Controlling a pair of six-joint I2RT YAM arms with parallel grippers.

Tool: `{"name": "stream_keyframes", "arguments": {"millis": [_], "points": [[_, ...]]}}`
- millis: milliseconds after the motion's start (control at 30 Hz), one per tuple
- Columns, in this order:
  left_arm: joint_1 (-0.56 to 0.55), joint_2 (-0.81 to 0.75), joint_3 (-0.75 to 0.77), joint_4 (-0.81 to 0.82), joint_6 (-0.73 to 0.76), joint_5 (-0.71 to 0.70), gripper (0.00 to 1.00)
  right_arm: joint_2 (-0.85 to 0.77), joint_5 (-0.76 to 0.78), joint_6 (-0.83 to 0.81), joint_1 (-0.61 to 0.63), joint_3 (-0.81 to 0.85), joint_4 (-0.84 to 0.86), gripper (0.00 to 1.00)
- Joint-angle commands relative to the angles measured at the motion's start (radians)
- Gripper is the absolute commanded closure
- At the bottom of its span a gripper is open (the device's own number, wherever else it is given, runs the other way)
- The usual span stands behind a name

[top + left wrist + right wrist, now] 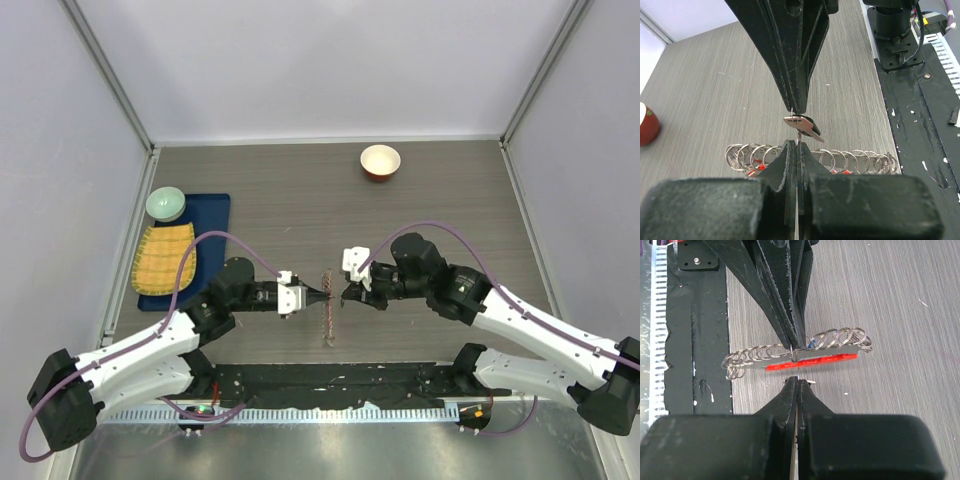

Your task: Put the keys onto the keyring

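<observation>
The keyring (pixel 327 310), a red bar carrying a row of silvery rings, is held up over the middle of the table by my left gripper; it also shows as the ring row (pixel 840 160) and the red bar (pixel 812 361). Both grippers nearly meet tip to tip at its far half. My left gripper (pixel 322 295) (pixel 797 142) is shut on a thin silvery wire ring (pixel 795 354), seen edge-on between its fingers. My right gripper (pixel 347 293) (pixel 798 380) is shut on a small silvery key with a dark head (pixel 802 125), which touches that ring. No other keys show.
A red-rimmed white bowl (pixel 380 160) stands at the back. A blue tray (pixel 212 215) at the left holds a green bowl (pixel 166 203) and a yellow mat (pixel 165 258). A black strip (pixel 330 380) runs along the near edge between the arm bases.
</observation>
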Motion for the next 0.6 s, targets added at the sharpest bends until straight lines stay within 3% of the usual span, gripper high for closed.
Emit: {"name": "stream_keyframes", "arguments": {"millis": [0, 567], "points": [[-0.002, 0.000, 0.053, 0.042, 0.012, 0.023, 0.99, 0.000, -0.018, -0.011, 0.005, -0.003, 0.049, 0.99], [-0.001, 0.017, 0.062, 0.057, -0.029, 0.034, 1.00, -0.018, 0.005, -0.034, 0.028, -0.028, 0.066, 0.99]]}}
